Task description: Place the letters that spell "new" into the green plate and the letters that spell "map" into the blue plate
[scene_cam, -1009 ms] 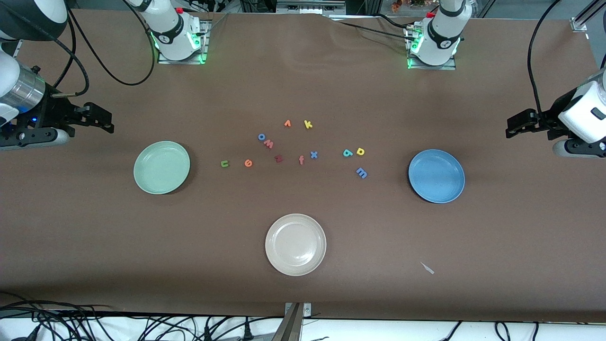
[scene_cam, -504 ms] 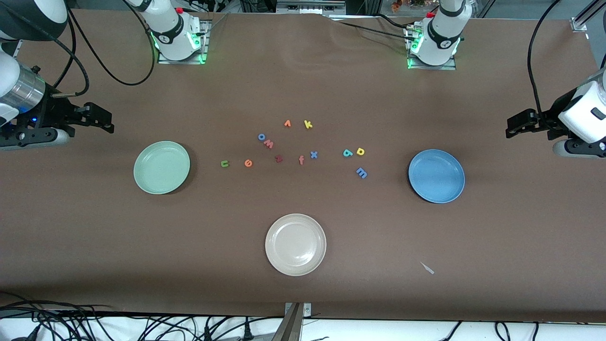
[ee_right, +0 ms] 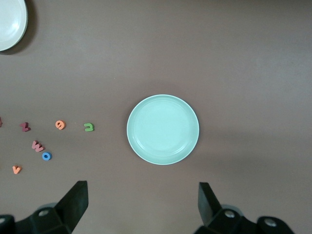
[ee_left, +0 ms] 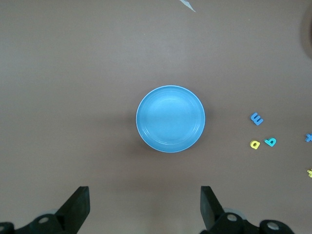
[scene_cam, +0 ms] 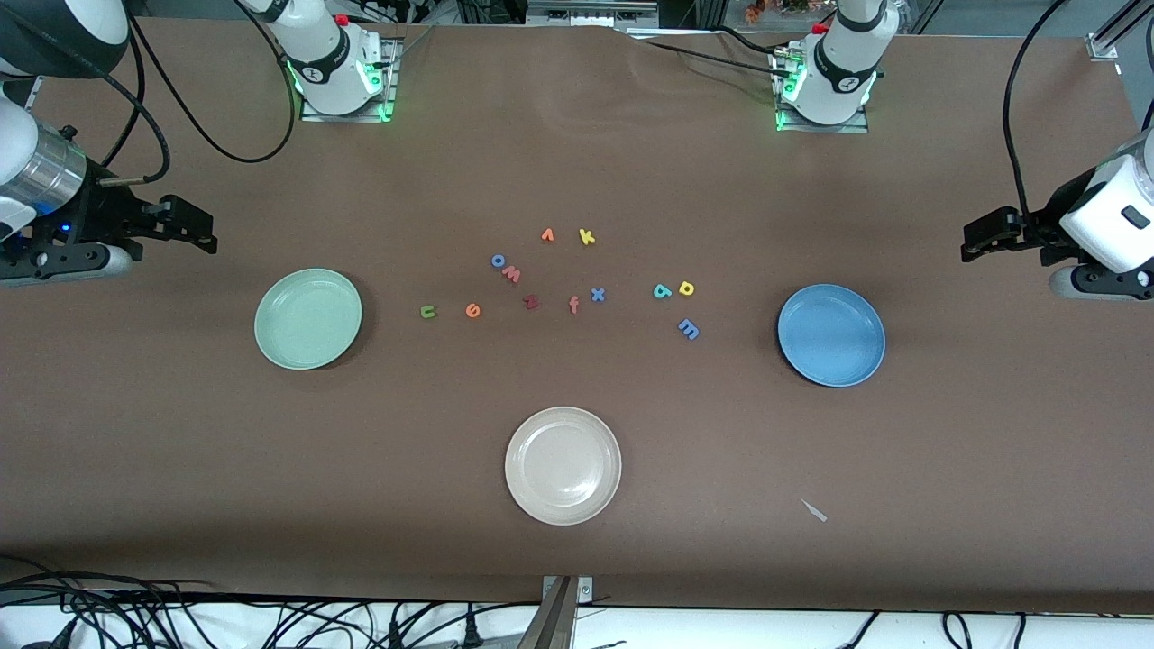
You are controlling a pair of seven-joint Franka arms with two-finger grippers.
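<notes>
The green plate (scene_cam: 308, 318) lies toward the right arm's end of the table, the blue plate (scene_cam: 830, 334) toward the left arm's end. Between them lie the green n (scene_cam: 427, 312), orange e (scene_cam: 472, 311) and pinkish w (scene_cam: 511, 273), then the teal a (scene_cam: 663, 290), yellow p (scene_cam: 686, 288) and blue m (scene_cam: 688, 330). My right gripper (scene_cam: 206, 233) hangs open and empty beside the green plate (ee_right: 163, 129). My left gripper (scene_cam: 972, 245) hangs open and empty beside the blue plate (ee_left: 170, 118).
A cream-white plate (scene_cam: 563, 465) sits nearer the front camera. Other letters lie among the task's: blue o (scene_cam: 498, 260), dark red z (scene_cam: 531, 302), f (scene_cam: 573, 305), blue x (scene_cam: 597, 294), orange v (scene_cam: 547, 235), yellow k (scene_cam: 586, 237). A small pale scrap (scene_cam: 814, 510) lies near the front edge.
The left hand has edged very slightly; the right arm, letters and plates have not moved.
</notes>
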